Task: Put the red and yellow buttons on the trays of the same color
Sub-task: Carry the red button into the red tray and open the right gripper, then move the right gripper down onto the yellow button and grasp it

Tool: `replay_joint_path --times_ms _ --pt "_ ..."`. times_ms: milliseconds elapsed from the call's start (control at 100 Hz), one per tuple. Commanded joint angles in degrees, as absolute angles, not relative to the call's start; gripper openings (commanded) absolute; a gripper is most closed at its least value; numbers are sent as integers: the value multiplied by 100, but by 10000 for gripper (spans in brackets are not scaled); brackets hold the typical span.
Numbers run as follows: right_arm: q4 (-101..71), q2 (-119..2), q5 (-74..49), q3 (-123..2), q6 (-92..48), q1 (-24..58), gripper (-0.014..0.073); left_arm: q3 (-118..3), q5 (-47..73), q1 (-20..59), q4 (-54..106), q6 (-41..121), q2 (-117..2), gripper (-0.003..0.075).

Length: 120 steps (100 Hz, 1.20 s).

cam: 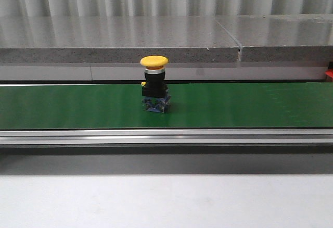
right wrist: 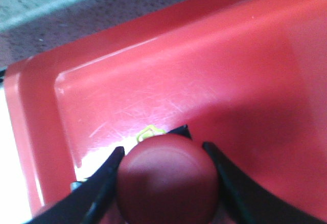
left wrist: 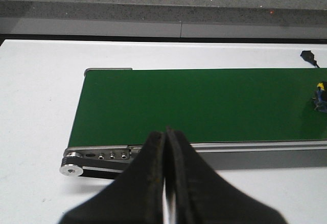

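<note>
While the red button (right wrist: 166,180) is clamped by the right tool (right wrist: 166,157) over the red tray (right wrist: 245,75), it should be lowered upright before release; the left tool (left wrist: 166,183) is closed, empty.

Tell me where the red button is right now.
In the right wrist view, the red button sits between the right hand's fingers, just over the floor of the red tray; the front view doesn't show it.

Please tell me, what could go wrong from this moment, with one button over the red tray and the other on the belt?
1. The right tool grips the red button by its rounded cap over the red tray; it may topple on release.
2. The yellow button stands tall on the green belt; a bump from the shut left tool could tip it.
</note>
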<state>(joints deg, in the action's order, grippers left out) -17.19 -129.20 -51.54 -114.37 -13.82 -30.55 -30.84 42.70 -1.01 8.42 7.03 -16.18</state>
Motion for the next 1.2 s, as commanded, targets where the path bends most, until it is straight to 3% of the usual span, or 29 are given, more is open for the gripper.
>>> replay_joint_path --times_ms 0,490,610,730,800,1190 --pt "-1734 -12577 -4848 -11650 -1387 -3095 85 -3236 3855 -65 949 684 -1663 -21" --pt "-1724 -12830 -4835 -11645 -1387 -3095 97 -3236 3855 -65 949 684 -1663 -21" --pt "-1724 -12836 -4811 -11645 -1387 -3095 214 -3236 3855 -65 949 684 -1663 -21" --pt "-1724 -12818 -4798 -11656 -1387 -3095 466 -3236 3855 -65 949 684 -1663 -21" --pt "-1724 -12792 -4823 -11656 -1387 -3095 563 -3236 3855 -65 949 684 -1663 -21" --pt "-1772 -12138 -4978 -11656 -1387 -3095 577 -3236 3855 -65 949 684 -1663 -21"
